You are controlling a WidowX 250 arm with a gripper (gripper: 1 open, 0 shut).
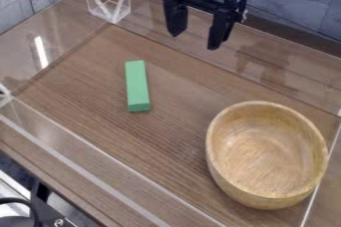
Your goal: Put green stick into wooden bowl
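Green stick [136, 85] is seen lying flat on the worktop [186, 97], well apart from the wooden bowl [266, 151], while the gripper [197, 27] hangs above with jaws spread apart and empty. A slim bar could be nudged askew or missed if the descent is misaligned.

The green stick [136, 86], a flat bright bar, lies flat left of centre. The wooden bowl [268, 152], wide, shallow, tan and empty, sits upright at lower right, well apart.
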